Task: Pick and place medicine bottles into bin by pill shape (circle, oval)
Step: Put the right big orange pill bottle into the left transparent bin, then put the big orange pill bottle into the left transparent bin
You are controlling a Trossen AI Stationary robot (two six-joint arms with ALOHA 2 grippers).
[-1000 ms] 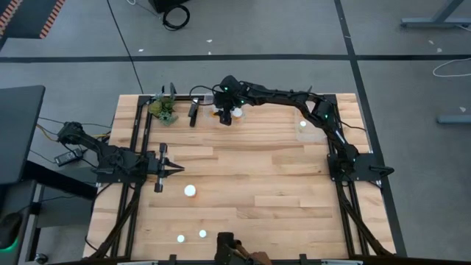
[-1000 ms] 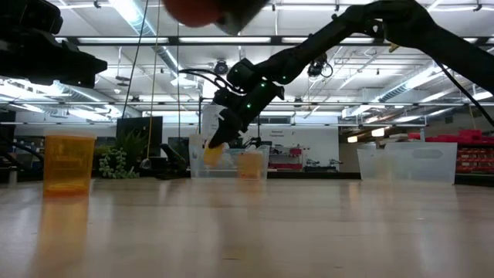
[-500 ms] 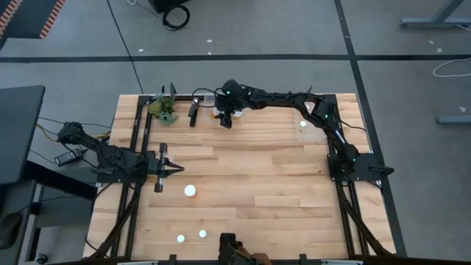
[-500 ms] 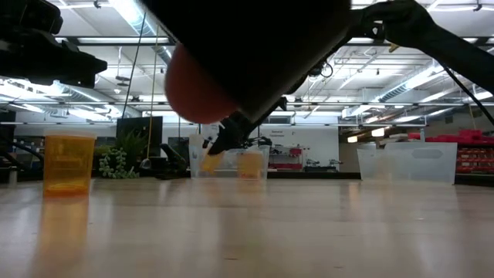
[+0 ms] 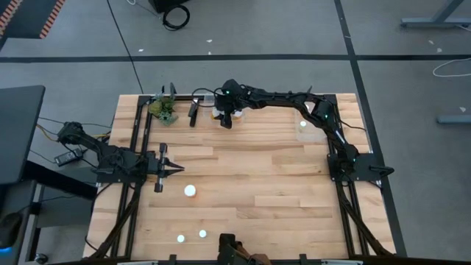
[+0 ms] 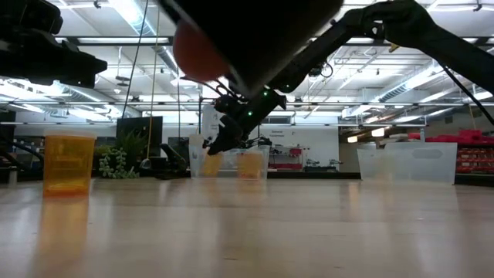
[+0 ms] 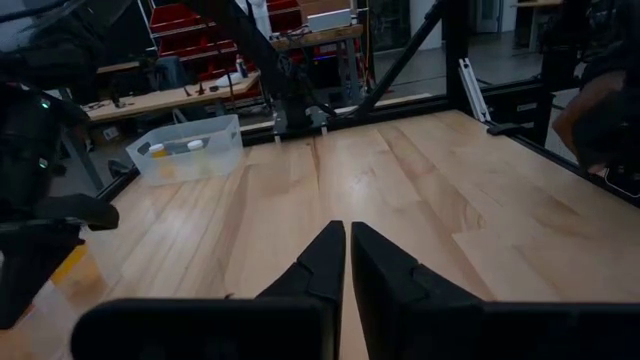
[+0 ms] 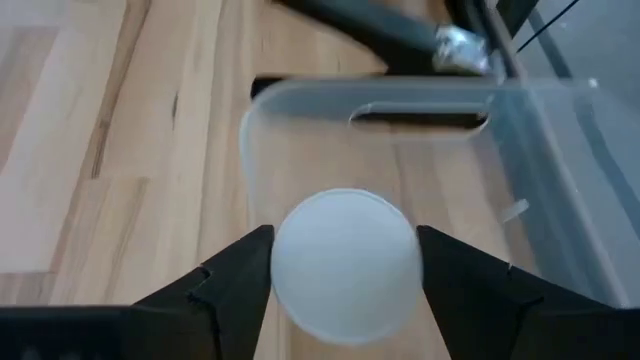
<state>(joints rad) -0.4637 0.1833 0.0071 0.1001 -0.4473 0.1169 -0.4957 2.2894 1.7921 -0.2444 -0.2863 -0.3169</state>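
Note:
My right gripper [image 8: 345, 285] reaches to the far edge and hangs over a clear bin [image 8: 370, 92], with a medicine bottle between its fingers; only the bottle's white cap [image 8: 345, 262] shows there. In the low view the bottle's orange body [image 6: 208, 164] hangs down inside the bin [image 6: 229, 162], beside another orange bottle [image 6: 251, 164]. Loose medicine bottles stand on the table nearer me [image 5: 190, 191], [image 5: 180, 238], [image 5: 202, 234]. My left gripper [image 5: 176, 168] waits shut at the table's left side, touching nothing. My right gripper has the bottle's white cap [image 8: 285, 270] between its two fingers [image 8: 240, 280], one on either side of the round rim. The fingers slant down from the table's right side. The orange body hangs below them inside the bin; whether it stands on the bin's floor cannot be told.
A second clear bin [image 5: 313, 126] at the far right holds two bottles [image 5: 302, 124]. A small plant [image 5: 163, 109] stands at the far left. One orange bottle [image 6: 68, 164] looms close to the low camera. A dark blurred thing [image 6: 255, 38] covers that view's top.
My right gripper has sunk slightly, and the orange bottle below it now sits lower in the bin. A dark blurred thing has come further down in front of the low camera.

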